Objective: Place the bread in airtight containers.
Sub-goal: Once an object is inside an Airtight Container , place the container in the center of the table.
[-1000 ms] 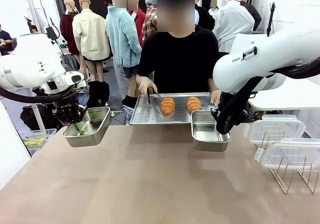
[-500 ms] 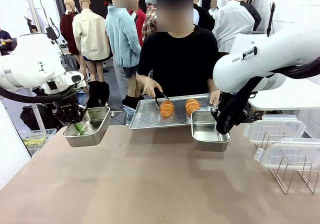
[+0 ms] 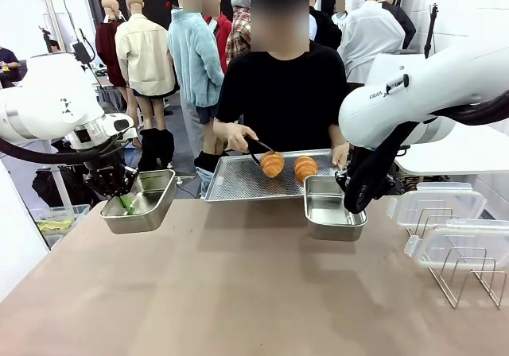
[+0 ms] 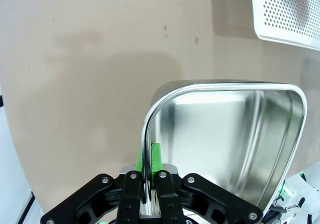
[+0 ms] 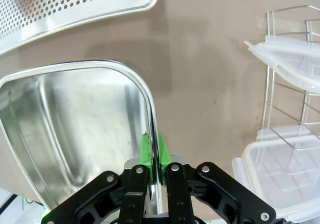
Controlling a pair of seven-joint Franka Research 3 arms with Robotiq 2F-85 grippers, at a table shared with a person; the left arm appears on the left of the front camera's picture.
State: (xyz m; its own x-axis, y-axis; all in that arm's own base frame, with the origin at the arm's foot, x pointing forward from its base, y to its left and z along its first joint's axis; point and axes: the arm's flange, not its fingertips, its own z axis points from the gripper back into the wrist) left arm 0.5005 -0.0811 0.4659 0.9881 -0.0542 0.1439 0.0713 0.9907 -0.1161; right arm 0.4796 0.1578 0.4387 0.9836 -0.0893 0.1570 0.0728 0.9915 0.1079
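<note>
The left fingers [image 4: 150,156] are pressed together on the thin short-end wall of the left tin [image 4: 225,134], one green pad inside the rim and one outside. The right fingers [image 5: 154,149] pinch the right tin [image 5: 75,124] the same way, clamped on its end wall. Both tins are open, bare steel inside, with no bread in them.

The perforated tray [image 3: 231,181] is the marker for everything else. A person holds it at the far edge of the table [image 3: 238,292], one hand [image 3: 342,156] at its right end. The left tin [image 3: 143,201] hangs off the tray's left end, apart from it and slightly nearer the robot. The right tin [image 3: 330,209] sits just in front of the tray's right near corner, its rim overlapping the tray's edge in the front view.

Two croissants lie side by side on the right half of the tray. Black tongs [image 3: 258,145] in the person's other hand [image 3: 238,137] grip the left croissant [image 3: 272,164]; whether it has left the tray I cannot tell. The right croissant [image 3: 306,168] rests on the tray directly behind the right tin.

Well to the right of the tray, two translucent lids [image 3: 437,205] sit on a wire rack [image 3: 469,280].
</note>
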